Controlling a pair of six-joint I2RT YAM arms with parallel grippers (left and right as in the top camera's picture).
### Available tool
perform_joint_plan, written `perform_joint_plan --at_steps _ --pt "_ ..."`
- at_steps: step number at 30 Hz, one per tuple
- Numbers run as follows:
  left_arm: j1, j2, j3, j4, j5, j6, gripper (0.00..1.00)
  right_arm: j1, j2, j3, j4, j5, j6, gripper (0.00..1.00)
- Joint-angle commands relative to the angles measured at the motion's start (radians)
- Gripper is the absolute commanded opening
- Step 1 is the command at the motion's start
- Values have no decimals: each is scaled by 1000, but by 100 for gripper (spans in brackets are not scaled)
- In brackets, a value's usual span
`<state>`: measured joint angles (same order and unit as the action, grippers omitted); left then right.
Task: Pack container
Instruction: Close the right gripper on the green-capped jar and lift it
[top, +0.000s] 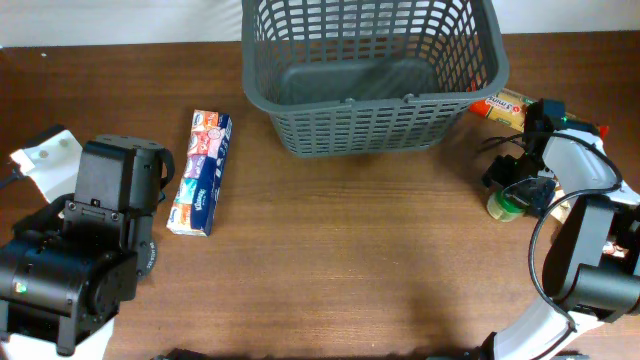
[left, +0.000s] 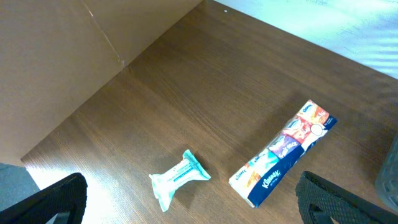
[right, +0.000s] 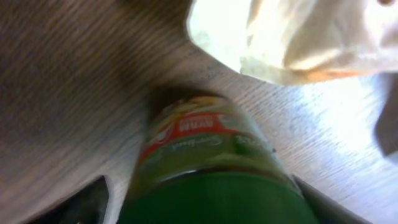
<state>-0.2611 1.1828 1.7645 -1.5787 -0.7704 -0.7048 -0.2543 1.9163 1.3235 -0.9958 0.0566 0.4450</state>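
Wood table (top: 350, 260) | Kleenex pack (left: 283, 163) | left claw (left: 193, 205) apart | right claw (right: 208, 205) straddles green-lidded jar (right: 199, 143), grip unclear

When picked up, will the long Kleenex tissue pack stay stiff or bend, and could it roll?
The Kleenex pack looks like several pocket packs in one film, so it probably is light and may sag if gripped at one end. Its glossy wrap could be slippery. It lies on a flat side, so rolling seems unlikely.
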Motion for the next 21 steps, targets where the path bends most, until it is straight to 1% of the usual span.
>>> perform_joint_plan --at_steps 1,3,4,5,7,8,16,18,21 --pt "5 0 8 -2 0 -13 99 5 6 -8 2 28 5 63" --pt "5 0 8 -2 0 -13 100 5 6 -8 2 33 5 57" --pt "5 0 8 -2 0 -13 99 5 6 -8 2 34 5 51" --pt "5 0 8 -2 0 -13 100 5 6 -8 2 34 5 40" --pt "5 0 8 -2 0 -13 99 5 6 -8 2 34 5 14" --pt "5 0 8 -2 0 -13 99 5 6 -8 2 34 5 4" --pt "5 0 8 -2 0 -13 99 2 1 21 -24 58 5 4" --pt "5 0 8 -2 0 -13 99 -2 -2 76 -72 105 5 4" --pt "5 0 8 -2 0 -13 99 -17 -7 215 -180 179 5 4"
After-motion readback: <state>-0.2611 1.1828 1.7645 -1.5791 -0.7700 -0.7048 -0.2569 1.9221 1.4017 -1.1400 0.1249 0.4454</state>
